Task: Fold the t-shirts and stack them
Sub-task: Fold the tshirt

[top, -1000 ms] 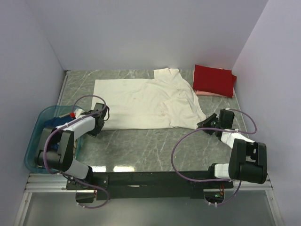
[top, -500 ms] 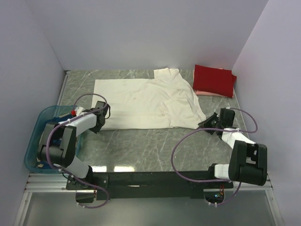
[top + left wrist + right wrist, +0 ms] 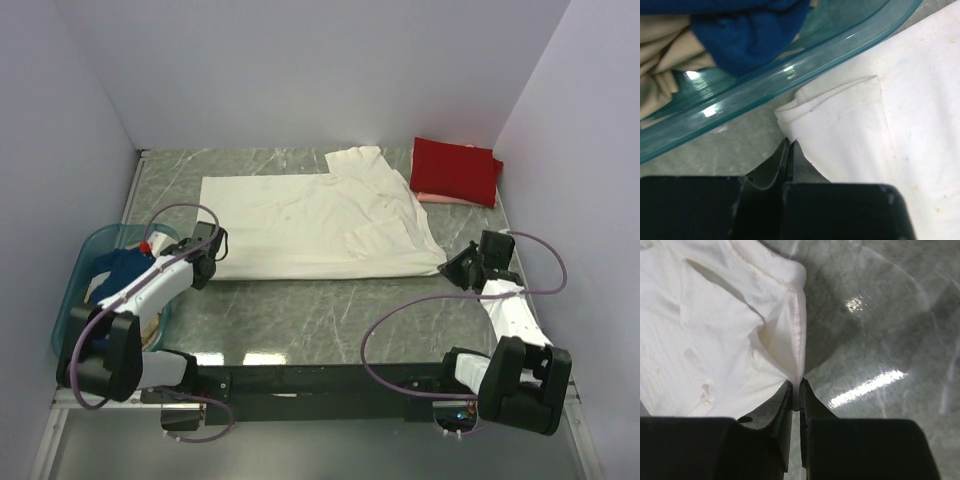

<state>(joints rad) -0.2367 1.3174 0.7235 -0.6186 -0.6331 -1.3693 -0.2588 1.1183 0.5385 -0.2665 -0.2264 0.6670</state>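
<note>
A cream-white t-shirt (image 3: 310,220) lies spread across the middle of the table, its near edge pulled straight. My left gripper (image 3: 212,258) is shut at the shirt's near left corner (image 3: 865,125), and that gripper (image 3: 790,142) pinches the folded hem right beside the basket. My right gripper (image 3: 452,268) holds the near right corner. Seen from the right wrist, this gripper (image 3: 796,385) is shut on a ridge of the cream cloth (image 3: 715,340). A folded red t-shirt (image 3: 455,170) rests on a pale pink one (image 3: 440,197) at the back right.
A teal plastic basket (image 3: 70,310) stands at the near left and holds a dark blue shirt (image 3: 120,268) and tan cloth (image 3: 665,50). Its rim (image 3: 805,65) runs just beyond my left fingers. White walls close in the back and both sides.
My right gripper has moved a little right with the shirt's corner, flattening the bunched right side. My left gripper has shifted a little left at the other corner. The near edge now lies straight.
</note>
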